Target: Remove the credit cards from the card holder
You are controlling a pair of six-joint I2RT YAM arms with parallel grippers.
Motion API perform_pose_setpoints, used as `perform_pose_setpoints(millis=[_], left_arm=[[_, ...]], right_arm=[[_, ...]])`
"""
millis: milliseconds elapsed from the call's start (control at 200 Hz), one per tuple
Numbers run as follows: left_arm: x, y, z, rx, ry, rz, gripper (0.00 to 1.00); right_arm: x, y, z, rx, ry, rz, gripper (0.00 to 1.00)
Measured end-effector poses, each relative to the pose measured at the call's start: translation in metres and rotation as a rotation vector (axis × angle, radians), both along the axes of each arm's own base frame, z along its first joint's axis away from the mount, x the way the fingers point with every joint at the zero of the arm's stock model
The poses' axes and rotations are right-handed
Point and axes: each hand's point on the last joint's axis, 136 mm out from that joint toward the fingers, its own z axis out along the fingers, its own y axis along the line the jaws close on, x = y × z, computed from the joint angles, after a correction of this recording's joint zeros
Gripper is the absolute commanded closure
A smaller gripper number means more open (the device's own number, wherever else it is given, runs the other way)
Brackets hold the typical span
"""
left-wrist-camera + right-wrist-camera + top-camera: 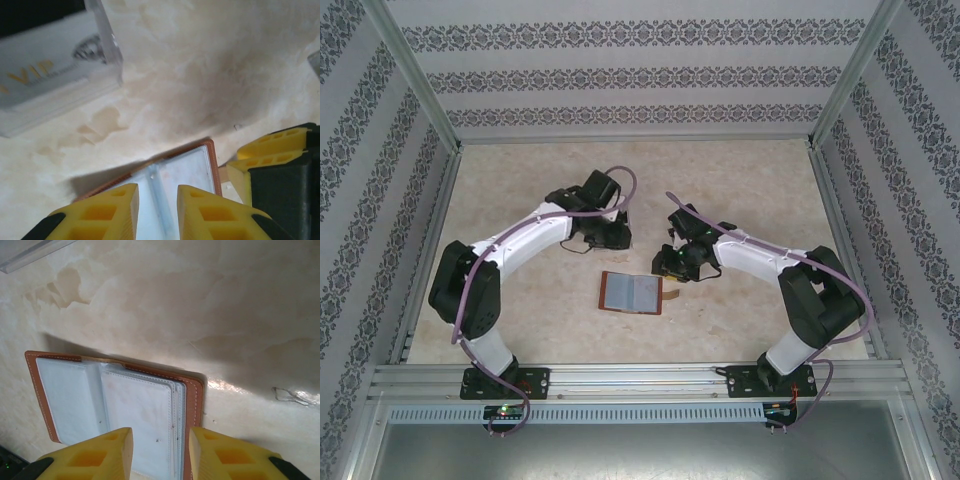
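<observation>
Card holder (632, 292) open flat at frame centre on the surface (740, 180); left claw (157, 212) and right claw (161, 455) both narrow, empty, over it, so you may pinch a sleeve (135, 410) and drag the unpinned holder.

Gold lettering "VIP" is printed on the pale card (45, 75) in the clear tray (107, 45); the smaller line beneath is illegible.

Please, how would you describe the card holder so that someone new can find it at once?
Look at the pale table, near its middle, between the left arm and the right arm. There lies the card holder, open and flat. It is the one brown-edged thing with a grey-blue inside, unlike the clear tray.
</observation>
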Motion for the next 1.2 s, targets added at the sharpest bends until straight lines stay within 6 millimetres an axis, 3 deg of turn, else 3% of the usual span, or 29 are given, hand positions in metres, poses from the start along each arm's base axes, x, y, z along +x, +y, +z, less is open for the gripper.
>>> perform_pose_setpoints(millis=[460, 879, 1199], left_arm=[[-0.049, -0.037, -0.031, -0.013, 0.097, 0.008, 0.75], [-0.076, -0.065, -0.063, -0.007, 0.199, -0.007, 0.76], [-0.088, -0.071, -0.085, 0.013, 0.273, -0.009, 0.79]], right_arm=[[-0.009, -0.015, -0.001, -0.002, 0.001, -0.022, 0.65], [-0.004, -0.036, -0.003, -0.004, -0.005, -0.071, 0.65], [-0.004, -0.043, -0.002, -0.003, -0.013, -0.080, 0.65]])
